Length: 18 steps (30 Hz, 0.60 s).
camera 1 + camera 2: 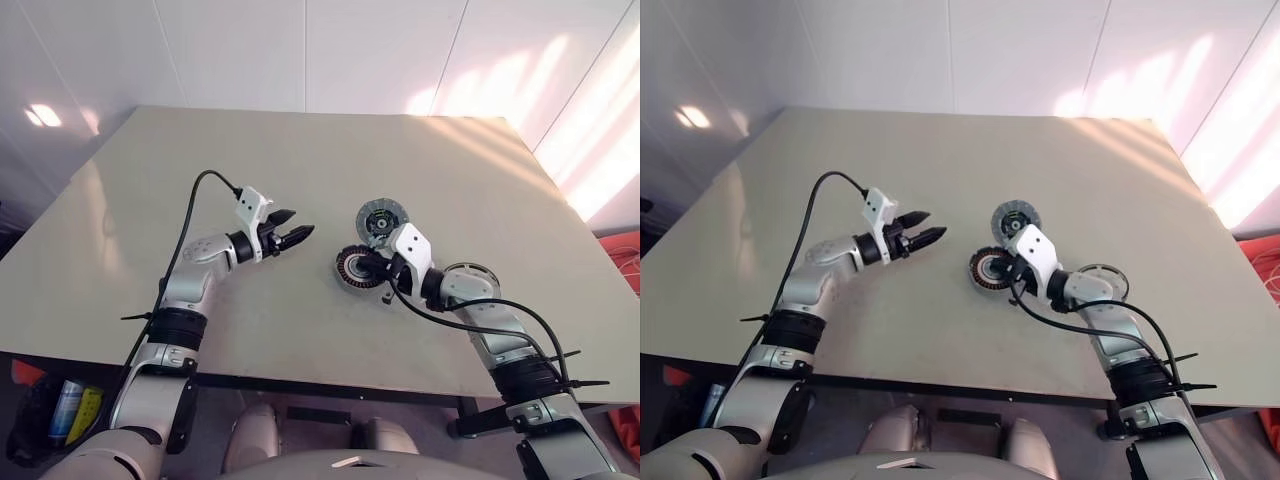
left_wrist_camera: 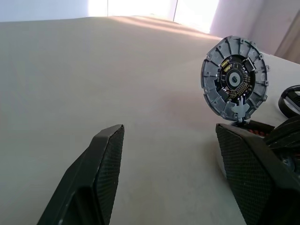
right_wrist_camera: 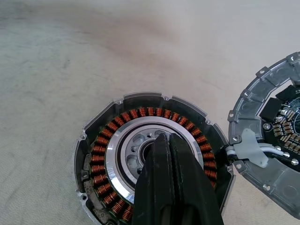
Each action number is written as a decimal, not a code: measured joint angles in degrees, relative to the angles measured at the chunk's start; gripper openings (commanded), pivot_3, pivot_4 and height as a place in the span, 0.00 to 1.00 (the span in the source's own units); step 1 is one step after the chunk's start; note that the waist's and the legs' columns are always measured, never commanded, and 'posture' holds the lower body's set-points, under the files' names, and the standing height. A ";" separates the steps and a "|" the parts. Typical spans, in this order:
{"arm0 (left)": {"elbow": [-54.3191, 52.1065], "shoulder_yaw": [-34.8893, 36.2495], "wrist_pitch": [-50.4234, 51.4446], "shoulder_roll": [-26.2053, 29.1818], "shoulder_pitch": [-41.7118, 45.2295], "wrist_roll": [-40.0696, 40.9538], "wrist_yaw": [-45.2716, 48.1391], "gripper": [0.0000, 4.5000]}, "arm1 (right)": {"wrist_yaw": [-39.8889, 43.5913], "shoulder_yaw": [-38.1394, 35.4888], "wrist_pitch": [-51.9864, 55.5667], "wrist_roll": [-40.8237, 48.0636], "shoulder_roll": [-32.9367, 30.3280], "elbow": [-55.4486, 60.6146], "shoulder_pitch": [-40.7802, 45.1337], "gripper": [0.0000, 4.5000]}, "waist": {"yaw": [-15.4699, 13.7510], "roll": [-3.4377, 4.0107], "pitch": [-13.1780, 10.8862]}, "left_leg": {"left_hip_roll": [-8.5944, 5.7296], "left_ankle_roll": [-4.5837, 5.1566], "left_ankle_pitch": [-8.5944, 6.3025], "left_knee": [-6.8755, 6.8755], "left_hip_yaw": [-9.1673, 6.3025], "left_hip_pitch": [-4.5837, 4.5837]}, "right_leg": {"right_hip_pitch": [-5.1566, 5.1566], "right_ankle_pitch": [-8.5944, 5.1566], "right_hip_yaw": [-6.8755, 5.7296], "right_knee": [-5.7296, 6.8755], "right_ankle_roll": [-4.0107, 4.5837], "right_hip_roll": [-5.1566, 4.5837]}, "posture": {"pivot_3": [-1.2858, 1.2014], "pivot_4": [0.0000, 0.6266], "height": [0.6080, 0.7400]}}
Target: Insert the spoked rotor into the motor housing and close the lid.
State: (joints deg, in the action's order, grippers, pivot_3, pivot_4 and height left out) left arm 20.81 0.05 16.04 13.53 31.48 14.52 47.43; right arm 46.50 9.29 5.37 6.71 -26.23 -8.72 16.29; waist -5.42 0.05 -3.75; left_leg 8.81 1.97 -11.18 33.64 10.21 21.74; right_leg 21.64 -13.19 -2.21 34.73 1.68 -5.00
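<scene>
The motor housing (image 3: 108, 159) lies on the table with its copper windings and silvery centre facing up. My right gripper (image 3: 163, 140) is shut, its tips over the housing's centre and holding nothing. The lid (image 1: 380, 222) lies just beyond the housing, dark inner face up, and white wires join the two. The spoked rotor (image 1: 472, 282), a silver ring, lies by my right forearm, which partly covers it. My left gripper (image 1: 300, 226) hovers open and empty to the left of the housing, pointing towards it. Beyond its right finger the lid (image 2: 236, 79) shows ahead.
The beige table (image 1: 300, 150) has wide bare room to the left and far side. Its front edge (image 1: 300, 375) runs close below both arms. A dark bin (image 1: 55, 410) with a bottle sits under the table's left corner. Black cables trail from both wrists.
</scene>
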 measured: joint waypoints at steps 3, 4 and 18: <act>-0.24 -0.11 0.12 0.01 0.00 0.00 -0.20 0.74 | -0.23 0.00 -0.11 0.01 0.02 0.01 -0.13 0.01 | 0.00 0.00 0.00 | 0.00 0.00 0.00 0.00 0.00 -0.03 | -0.02 0.00 0.00 0.00 0.00 0.00 | 0.52 0.00 1.00; -0.32 -0.13 0.15 0.02 0.00 0.00 -0.21 0.74 | -0.29 -0.01 -0.11 0.03 0.02 0.02 -0.14 0.01 | 0.00 0.00 0.00 | 0.00 0.00 0.00 0.00 0.00 -0.03 | -0.03 0.00 0.00 0.00 0.00 0.00 | 0.52 0.00 1.00; -0.10 -0.43 -0.54 0.07 -0.08 -0.03 -0.13 0.74 | -0.35 -0.76 0.19 0.20 0.67 0.40 2.71 0.01 | 0.01 0.00 0.00 | 0.00 0.00 0.00 0.00 0.00 -0.03 | -0.02 0.00 0.00 0.01 0.00 0.00 | 0.52 0.00 1.00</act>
State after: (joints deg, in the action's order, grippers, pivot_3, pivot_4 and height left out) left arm 20.71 -0.39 15.50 13.60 31.40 14.49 47.29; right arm 46.16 8.54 5.56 6.91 -25.57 -8.32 19.00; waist -5.41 0.05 -3.76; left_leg 8.82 1.97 -11.17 33.65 10.21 21.71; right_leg 21.62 -13.18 -2.22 34.75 1.68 -5.00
